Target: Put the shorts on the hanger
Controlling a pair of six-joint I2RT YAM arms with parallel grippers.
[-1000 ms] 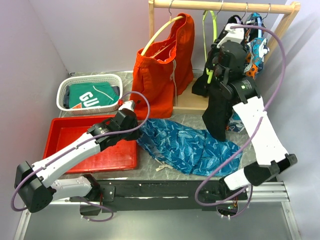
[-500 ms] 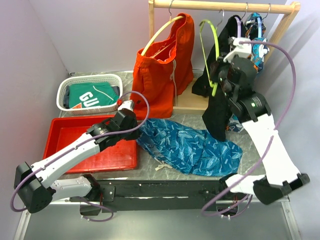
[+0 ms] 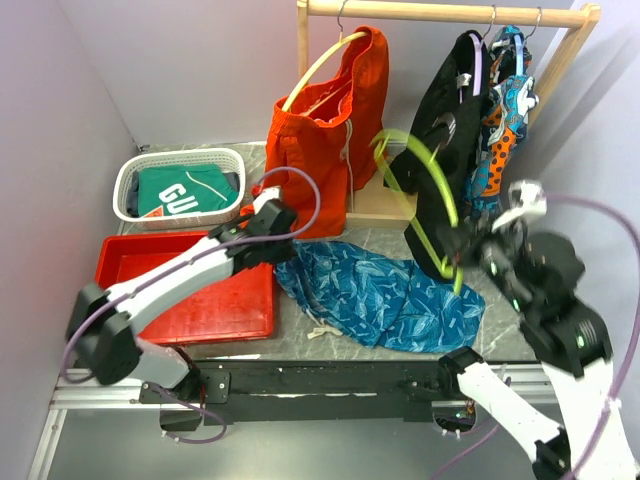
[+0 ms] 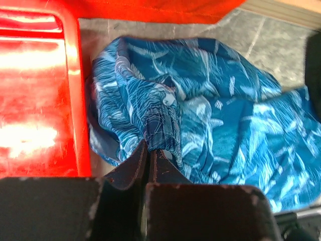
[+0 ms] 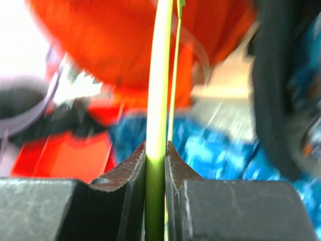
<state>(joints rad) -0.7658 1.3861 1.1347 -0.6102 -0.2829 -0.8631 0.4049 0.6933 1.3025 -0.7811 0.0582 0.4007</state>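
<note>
The blue-and-teal patterned shorts [image 3: 400,300] lie crumpled on the table in front of the rack, their white drawstring [image 3: 320,330] trailing at the near edge. My left gripper [image 3: 283,238] is shut on a bunched fold at their left edge; the left wrist view shows the shorts [image 4: 225,130] puckered at the left gripper [image 4: 149,149]. The lime-green hanger [image 3: 432,180] hangs in the air, blurred, off the rail and tilted in front of the black garment. My right gripper [image 3: 462,248] is shut on its lower end. In the right wrist view the hanger [image 5: 160,75] runs straight up from the right gripper [image 5: 156,150].
A red tray [image 3: 120,262] sits at the left beside the shorts, with a white basket [image 3: 135,170] holding a green garment behind it. The wooden rail [image 3: 420,10] carries orange shorts [image 3: 325,140] on a yellow hanger, a black garment [image 3: 450,120] and a patterned garment [image 3: 502,110].
My right arm has drawn the green hanger off the rail and swung it down and forward to the right. The left gripper has shifted slightly right at the shorts' edge.
</note>
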